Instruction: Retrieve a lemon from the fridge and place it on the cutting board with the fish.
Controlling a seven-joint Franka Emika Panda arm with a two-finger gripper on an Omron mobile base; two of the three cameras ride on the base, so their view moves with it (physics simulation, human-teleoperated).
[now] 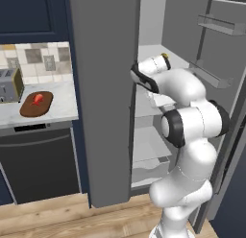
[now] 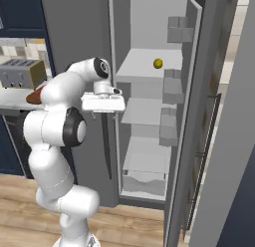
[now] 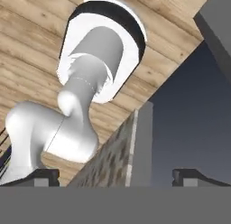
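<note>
One lemon point(image 2: 158, 63) waits on the open fridge point(image 2: 149, 66) shelf, so the claw point(image 2: 103, 105) hangs wide open, empty.

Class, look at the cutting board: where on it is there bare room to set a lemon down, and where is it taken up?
On the cutting board, the near-left end toward the counter edge is bare wood. The fish takes up the middle, a little toward the far side, so that part is crowded.
</note>
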